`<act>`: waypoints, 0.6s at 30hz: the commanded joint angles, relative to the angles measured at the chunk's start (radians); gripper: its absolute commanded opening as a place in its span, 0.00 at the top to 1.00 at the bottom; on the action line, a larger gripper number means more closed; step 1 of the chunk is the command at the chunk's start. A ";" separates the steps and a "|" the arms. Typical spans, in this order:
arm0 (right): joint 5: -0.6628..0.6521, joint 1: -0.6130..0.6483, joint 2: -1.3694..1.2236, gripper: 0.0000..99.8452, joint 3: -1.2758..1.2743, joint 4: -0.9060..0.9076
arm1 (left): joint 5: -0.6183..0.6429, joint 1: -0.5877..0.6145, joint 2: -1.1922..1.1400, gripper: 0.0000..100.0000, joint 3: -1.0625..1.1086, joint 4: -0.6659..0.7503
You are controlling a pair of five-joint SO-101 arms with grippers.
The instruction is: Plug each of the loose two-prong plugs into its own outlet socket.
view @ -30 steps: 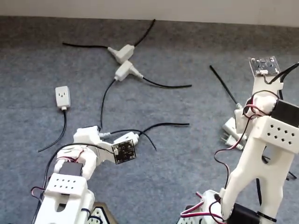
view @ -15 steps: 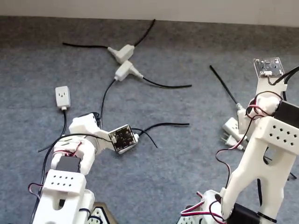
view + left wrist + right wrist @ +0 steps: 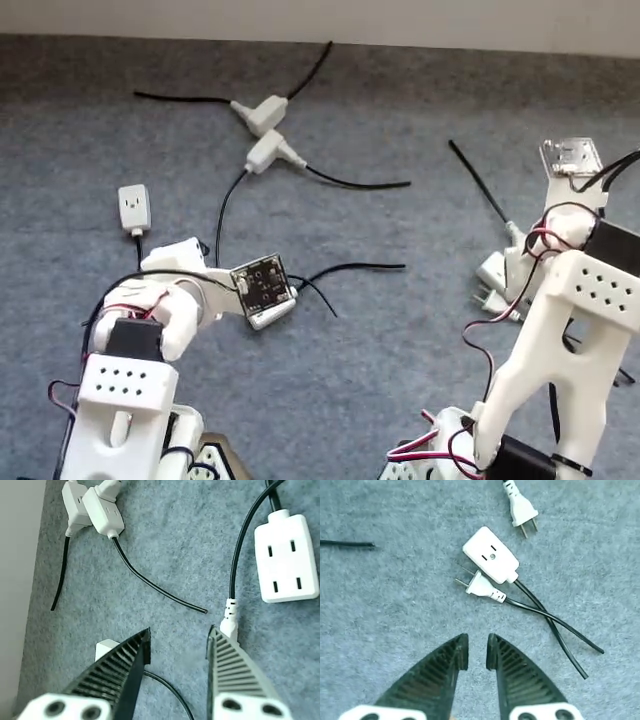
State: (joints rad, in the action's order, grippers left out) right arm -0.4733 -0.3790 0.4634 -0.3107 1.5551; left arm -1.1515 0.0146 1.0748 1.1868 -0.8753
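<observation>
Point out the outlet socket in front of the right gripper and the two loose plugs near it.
outlet socket [image 3: 490,556], right wrist view, on its face by the slots.
plug beside the socket [image 3: 481,587], right wrist view, on its white body.
plug lying apart [image 3: 522,508], right wrist view, on its white body.

A white two-prong plug [image 3: 481,586] on a black cord lies flat, unplugged, just beside a white rectangular outlet socket [image 3: 490,555]. A second white plug [image 3: 521,508] lies apart from both, prongs bare.

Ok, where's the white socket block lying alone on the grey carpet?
High view: the white socket block lies on the left, just beyond the left arm.
</observation>
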 commanded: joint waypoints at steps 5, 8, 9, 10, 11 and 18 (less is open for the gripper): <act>-0.011 -0.012 0.010 0.92 -0.025 -0.013 | 0.006 0.004 -0.375 0.82 -0.309 -0.025; -0.012 -0.012 0.010 0.92 -0.025 -0.007 | 0.002 0.031 -0.602 0.82 -0.515 -0.132; -0.012 -0.012 0.010 0.92 -0.025 -0.007 | 0.000 0.038 -0.679 0.82 -0.581 -0.176; -0.012 -0.012 0.010 0.92 -0.025 -0.007 | -0.002 0.042 -0.748 0.82 -0.636 -0.216; -0.012 -0.012 0.010 0.92 -0.025 -0.007 | -0.002 0.044 -0.817 0.82 -0.693 -0.259; -0.012 -0.012 0.010 0.92 -0.025 -0.015 | -0.103 0.041 -1.199 0.82 -1.004 -0.559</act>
State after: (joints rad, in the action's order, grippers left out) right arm -0.4733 -0.3790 0.4634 -0.3414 1.5551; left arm -1.2329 0.0468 -0.0207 0.3153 -1.3234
